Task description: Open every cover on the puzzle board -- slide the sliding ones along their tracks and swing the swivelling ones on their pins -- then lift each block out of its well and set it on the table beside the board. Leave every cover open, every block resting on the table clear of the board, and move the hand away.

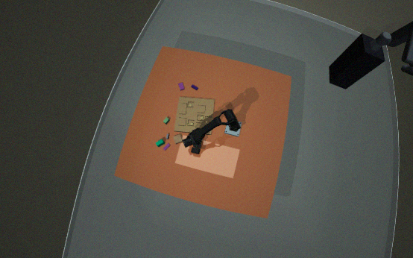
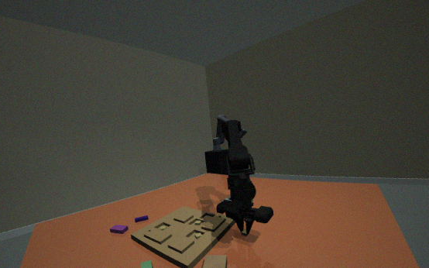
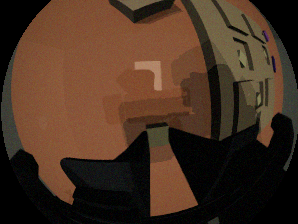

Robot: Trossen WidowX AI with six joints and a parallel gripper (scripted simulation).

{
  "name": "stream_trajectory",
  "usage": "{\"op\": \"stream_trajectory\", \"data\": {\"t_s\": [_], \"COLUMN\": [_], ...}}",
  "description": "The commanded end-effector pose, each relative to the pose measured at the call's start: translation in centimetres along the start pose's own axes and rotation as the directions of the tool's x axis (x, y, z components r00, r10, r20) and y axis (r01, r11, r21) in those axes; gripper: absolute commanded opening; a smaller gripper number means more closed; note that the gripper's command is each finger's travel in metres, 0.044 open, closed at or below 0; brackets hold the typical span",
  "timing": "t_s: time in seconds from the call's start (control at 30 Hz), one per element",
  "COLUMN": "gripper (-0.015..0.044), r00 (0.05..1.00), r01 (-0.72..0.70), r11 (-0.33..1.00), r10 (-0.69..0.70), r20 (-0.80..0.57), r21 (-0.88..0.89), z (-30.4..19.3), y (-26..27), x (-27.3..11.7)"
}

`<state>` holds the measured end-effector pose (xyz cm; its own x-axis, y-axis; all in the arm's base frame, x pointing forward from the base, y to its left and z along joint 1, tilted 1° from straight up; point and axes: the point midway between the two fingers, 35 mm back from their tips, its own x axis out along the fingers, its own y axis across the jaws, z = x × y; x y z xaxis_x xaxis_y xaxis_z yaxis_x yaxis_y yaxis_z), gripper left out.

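The tan puzzle board [image 1: 209,104] [image 2: 178,257] [image 3: 221,45] lies flat, with raised square covers and open wells beside some of them. Small pale patches show in several wells; whether they are blocks or well floors I cannot tell. Part of the board is in shadow and under the arm. My gripper [image 2: 245,231] [image 3: 157,133] is shut on a small olive-tan block [image 3: 159,137], held above the orange mat just outside the board's edge. In the top view the arm hides the fingertips.
A purple block [image 1: 181,86] [image 2: 118,229] and a dark blue block [image 1: 194,87] [image 2: 141,218] lie beyond one board edge. A tan block [image 1: 178,139] [image 2: 215,262] lies by a corner. Green [image 1: 166,120], grey [image 1: 168,136], teal [image 1: 159,142] and purple [image 1: 166,147] pieces lie nearby.
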<state>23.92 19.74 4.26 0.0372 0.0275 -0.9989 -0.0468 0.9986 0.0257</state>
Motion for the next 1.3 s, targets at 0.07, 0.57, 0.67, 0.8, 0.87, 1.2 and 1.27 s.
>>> {"op": "stream_trajectory", "data": {"t_s": [0.07, 0.57, 0.67, 0.8, 0.87, 1.2, 1.27], "gripper": [0.008, 0.0185, 0.0264, 0.0369, 0.0421, 0.044, 0.044], "r00": [1.0, 1.0, 1.0, 1.0, 1.0, 1.0, 1.0], "r01": [0.009, 0.002, 0.002, 0.002, 0.002, 0.004, 0.005], "r11": [1.0, 1.0, 1.0, 1.0, 1.0, 1.0, 1.0], "r10": [-0.009, -0.002, -0.002, -0.002, -0.002, -0.004, -0.005], "r20": [-0.003, -0.002, -0.002, -0.002, -0.002, -0.002, -0.003], "r21": [0.005, 0.0, 0.0, 0.0, 0.001, 0.002, 0.003], "z": [-0.3, -0.3, -0.3, -0.3, -0.3, -0.1, -0.1], "y": [-0.3, -0.2, -0.2, -0.2, -0.2, -0.1, -0.1], "x": [1.2, 1.8, 1.8, 1.8, 1.8, -1.2, -1.8]}}
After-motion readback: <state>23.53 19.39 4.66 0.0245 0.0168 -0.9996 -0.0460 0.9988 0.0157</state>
